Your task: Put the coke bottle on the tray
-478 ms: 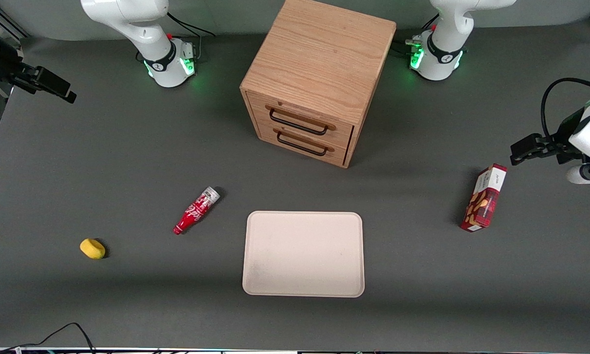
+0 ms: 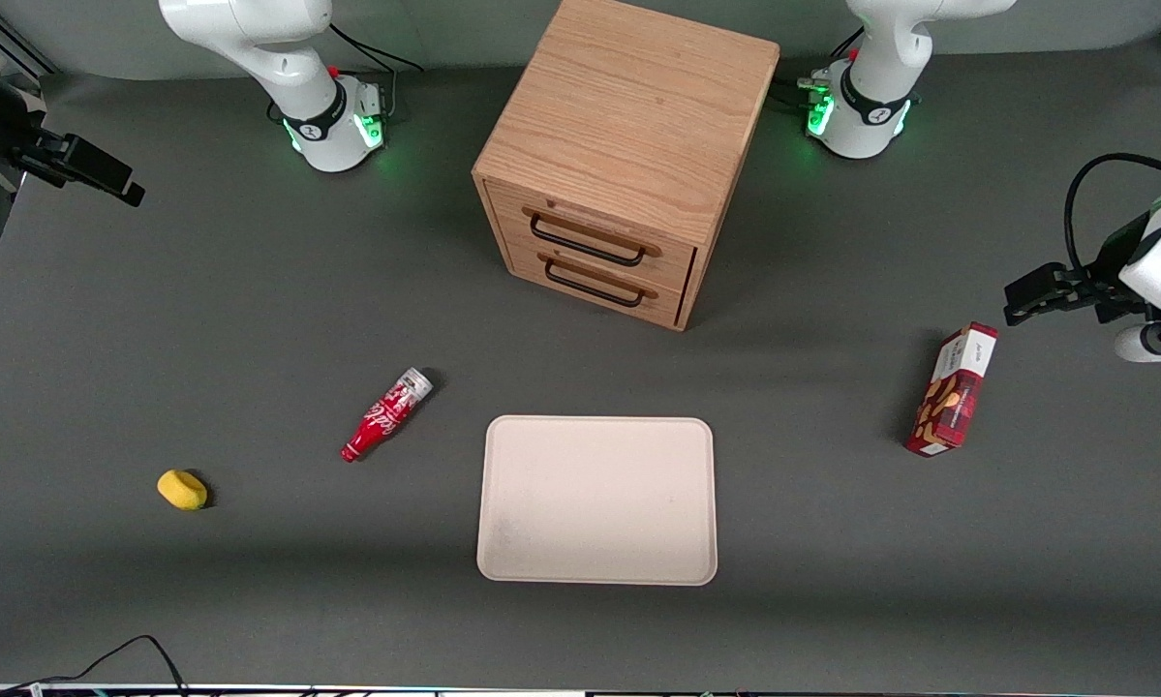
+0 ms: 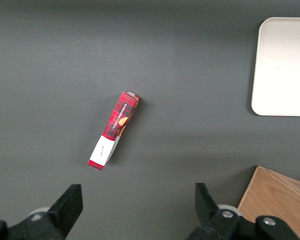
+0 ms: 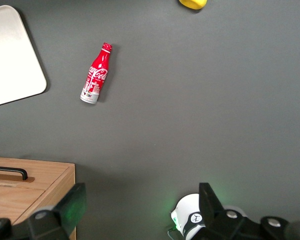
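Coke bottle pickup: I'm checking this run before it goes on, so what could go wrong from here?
1. The coke bottle lies on its side on the table; being round, it may roll when the fingers touch it.
2. The gripper, open, hangs high above the table, far from the bottle, so a long approach may misalign with the slim body.
3. The tray has a low rim; a bottle laid down could roll off.

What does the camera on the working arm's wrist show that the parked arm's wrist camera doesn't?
Only the right wrist view shows the coke bottle lying on the table, a yellow object, the drawer handle and an arm base lit green, with the open gripper high above the table. Only the left wrist view shows the red snack box. Both show the tray and part of the wooden cabinet.
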Available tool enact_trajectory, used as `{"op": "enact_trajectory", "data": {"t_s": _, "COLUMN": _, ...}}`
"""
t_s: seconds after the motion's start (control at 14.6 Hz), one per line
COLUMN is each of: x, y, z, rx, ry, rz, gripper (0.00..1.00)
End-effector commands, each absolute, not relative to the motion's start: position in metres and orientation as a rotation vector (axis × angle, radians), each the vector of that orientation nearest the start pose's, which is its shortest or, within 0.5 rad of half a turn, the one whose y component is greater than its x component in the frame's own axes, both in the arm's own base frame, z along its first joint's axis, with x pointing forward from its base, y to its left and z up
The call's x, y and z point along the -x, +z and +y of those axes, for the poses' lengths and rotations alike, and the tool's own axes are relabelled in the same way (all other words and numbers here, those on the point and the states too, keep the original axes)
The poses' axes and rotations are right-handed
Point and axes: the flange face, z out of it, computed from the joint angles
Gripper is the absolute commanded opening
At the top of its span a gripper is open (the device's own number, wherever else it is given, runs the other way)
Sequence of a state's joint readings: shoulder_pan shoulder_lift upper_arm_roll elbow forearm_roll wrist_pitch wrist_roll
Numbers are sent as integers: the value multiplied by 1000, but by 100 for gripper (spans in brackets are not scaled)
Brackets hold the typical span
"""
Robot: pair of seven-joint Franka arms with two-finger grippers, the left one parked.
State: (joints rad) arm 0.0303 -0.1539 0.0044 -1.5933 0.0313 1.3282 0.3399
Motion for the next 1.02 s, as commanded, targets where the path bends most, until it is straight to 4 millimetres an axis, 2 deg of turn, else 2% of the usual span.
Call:
{"op": "enact_trajectory", "data": {"t_s": 0.0, "x": -471, "y": 679, "z": 23, "rx": 3097, "ry": 224, "rz": 320, "gripper": 100}}
{"op": "enact_trajectory", "data": {"t_s": 0.27, "x": -476, "y": 683, "z": 31, "rx": 3089, "ry": 215, "rz": 336, "gripper": 100}}
{"op": "enact_trajectory", "data": {"t_s": 0.34, "x": -484, "y": 687, "z": 36, "rx": 3084, "ry": 198, "rz": 378, "gripper": 100}}
{"op": "enact_trajectory", "data": {"t_s": 0.55, "x": -522, "y": 687, "z": 85, "rx": 3072, "ry": 175, "rz": 451, "gripper": 100}}
{"op": "enact_trajectory", "data": {"t_s": 0.61, "x": -532, "y": 680, "z": 99, "rx": 3041, "ry": 197, "rz": 507, "gripper": 100}}
{"op": "enact_trajectory", "data": {"t_s": 0.75, "x": -558, "y": 649, "z": 113, "rx": 2987, "ry": 262, "rz": 694, "gripper": 100}}
{"op": "enact_trajectory", "data": {"t_s": 0.82, "x": -567, "y": 637, "z": 127, "rx": 2975, "ry": 237, "rz": 727, "gripper": 100}}
{"op": "enact_trajectory", "data": {"t_s": 0.89, "x": -577, "y": 614, "z": 132, "rx": 2969, "ry": 258, "rz": 775, "gripper": 100}}
{"op": "enact_trajectory", "data": {"t_s": 0.96, "x": -588, "y": 583, "z": 133, "rx": 2957, "ry": 315, "rz": 862, "gripper": 100}}
